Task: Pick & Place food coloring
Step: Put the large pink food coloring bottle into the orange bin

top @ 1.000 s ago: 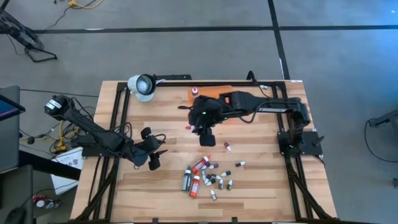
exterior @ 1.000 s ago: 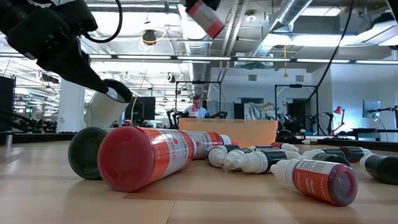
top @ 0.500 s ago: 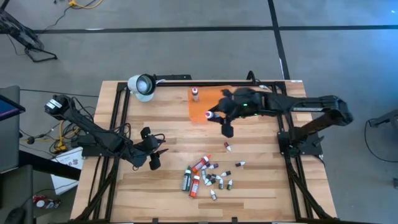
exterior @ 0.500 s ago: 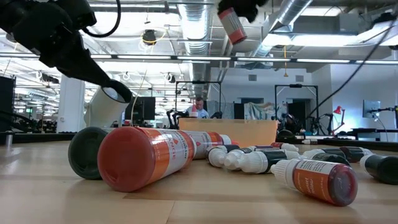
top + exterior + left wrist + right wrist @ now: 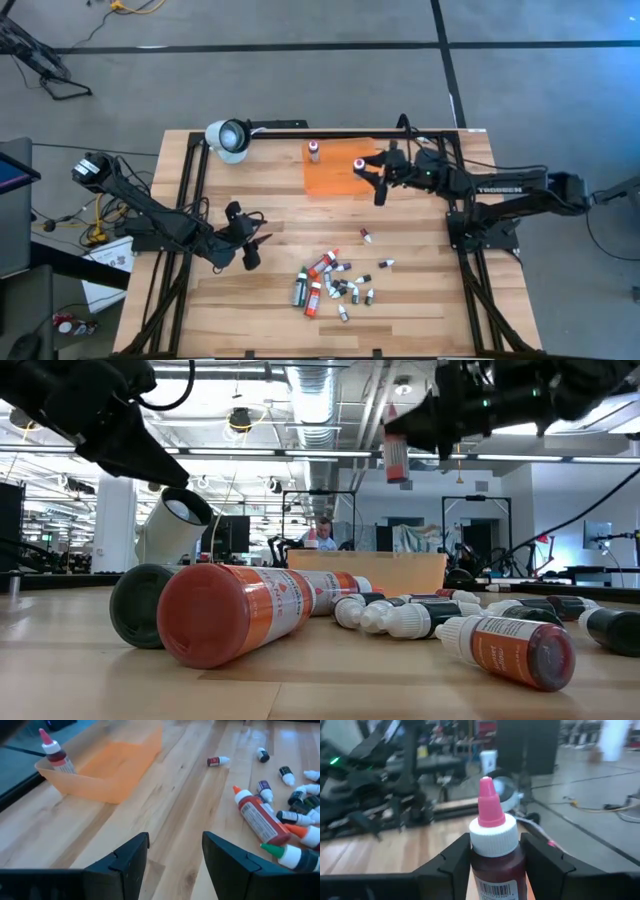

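Carry step: pink-tipped bottle (image 5: 493, 847) over orange tray (image 5: 335, 172).
Right gripper (image 5: 372, 172) fingers clamped the bottle above the tray, seemingly near a standing bottle (image 5: 314, 150); next: lower, release. Left gripper (image 5: 175, 857) idled, fingers apart, beside the pile (image 5: 333, 283) on the table (image 5: 270, 310).

From the high view you look straight down on the whole table (image 5: 400, 300), floor all around it. The low view puts you at tabletop level, very near the bottle heap (image 5: 330, 615), facing across into the room; the same heap (image 5: 332, 282) sits at lower centre of the overhead frame. Your left wrist view looks low along the boards toward the orange tray (image 5: 107, 770), which the overhead shows at upper centre. Your right wrist view faces out level.
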